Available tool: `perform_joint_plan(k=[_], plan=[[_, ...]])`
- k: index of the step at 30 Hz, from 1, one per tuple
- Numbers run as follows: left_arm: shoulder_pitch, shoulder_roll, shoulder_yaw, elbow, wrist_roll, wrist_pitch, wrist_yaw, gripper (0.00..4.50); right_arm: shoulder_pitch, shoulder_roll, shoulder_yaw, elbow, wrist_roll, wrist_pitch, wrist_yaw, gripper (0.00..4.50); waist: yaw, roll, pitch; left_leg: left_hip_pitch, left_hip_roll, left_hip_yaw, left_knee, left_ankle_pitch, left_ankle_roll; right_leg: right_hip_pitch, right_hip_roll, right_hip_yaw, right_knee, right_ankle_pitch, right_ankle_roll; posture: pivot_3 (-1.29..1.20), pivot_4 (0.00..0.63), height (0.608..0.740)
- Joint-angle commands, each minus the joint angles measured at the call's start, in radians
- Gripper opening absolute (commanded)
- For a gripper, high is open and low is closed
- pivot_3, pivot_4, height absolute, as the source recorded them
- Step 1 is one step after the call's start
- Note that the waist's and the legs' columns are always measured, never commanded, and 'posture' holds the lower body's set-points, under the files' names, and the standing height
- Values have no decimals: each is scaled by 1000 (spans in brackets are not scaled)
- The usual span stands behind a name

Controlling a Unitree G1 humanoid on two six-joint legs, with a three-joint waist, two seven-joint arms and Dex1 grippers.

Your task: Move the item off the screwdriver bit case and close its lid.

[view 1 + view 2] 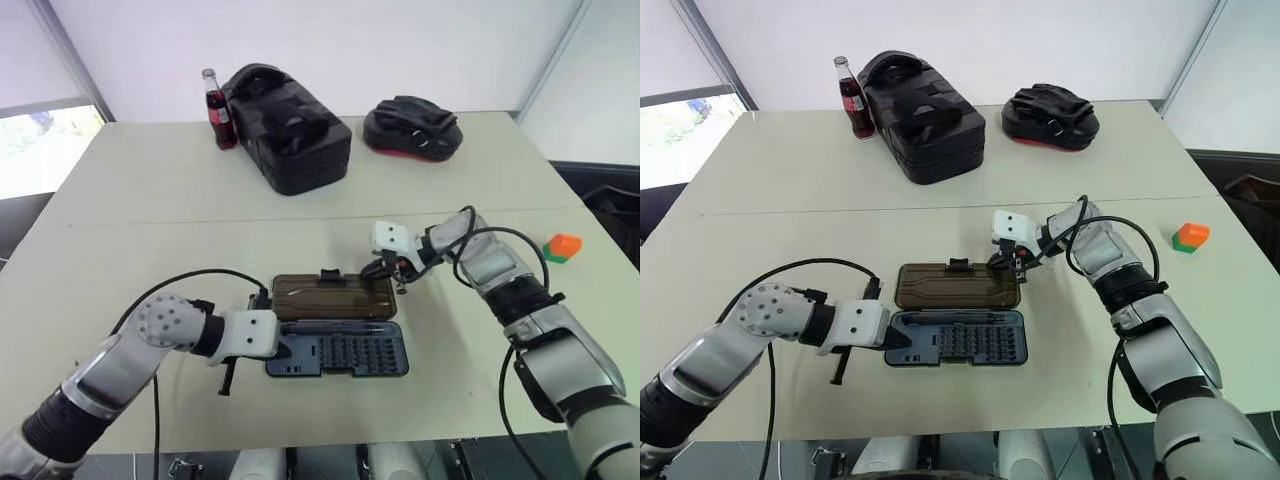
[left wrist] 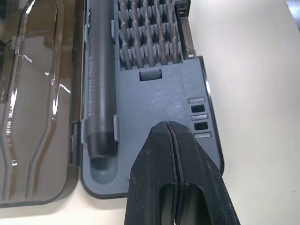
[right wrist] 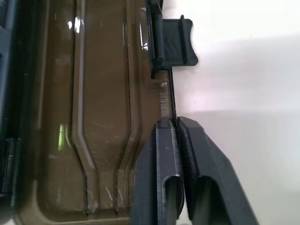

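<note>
I'm looking at the screwdriver bit case (image 1: 338, 353) lying open near the front edge of the table (image 1: 150, 190), roughly at its middle, rows of metal bits up and the slim driver (image 2: 100, 89) sitting in its groove along the hinge side. The lid (image 1: 333, 297) is folded flat on the tabletop on the far side of the tray, smoky brown, its small black latch (image 3: 172, 42) sticking out from the far long edge. My left gripper (image 2: 174, 161) has its fingers pressed together with nothing between them, tips resting on the grey tray at the case's left end, just beside the butt of the driver. My right gripper (image 3: 176, 129) is closed too, and from the wrist camera I see its tips pinched right at the lid's far long edge, near the latch, toward the lid's right end; the thin rim seems to run in between them. The item (image 1: 562, 247), orange with a green part, sits well apart from the case by the table's right edge. Along the far edge stand a cola bottle (image 1: 218, 110), touching a bulky black bag (image 1: 290, 130), and a black and red pouch (image 1: 412, 128) further right.
</note>
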Motion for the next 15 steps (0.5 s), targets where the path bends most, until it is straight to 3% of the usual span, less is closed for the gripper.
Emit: perform_joint_plan(k=[1,8,15], plan=[[18,3,-16,10,10,24,3,0,19,1,21,26,-52,-30,-10,53,0,0,0,0,0,0,0,0,0,0,0,0,0,0,0,0,150,740],[19,-7,-16,13,5,23,14,0,-1,-15,-40,-24,-46,-79,-50,53,0,0,0,0,0,0,0,0,0,0,0,0,0,0,0,0,150,740],[32,-37,-16,28,-14,25,25,0,43,-54,-139,-200,38,59,-43,53,6,0,1,-1,0,0,0,0,0,-1,0,0,0,-1,-2,0,150,740]])
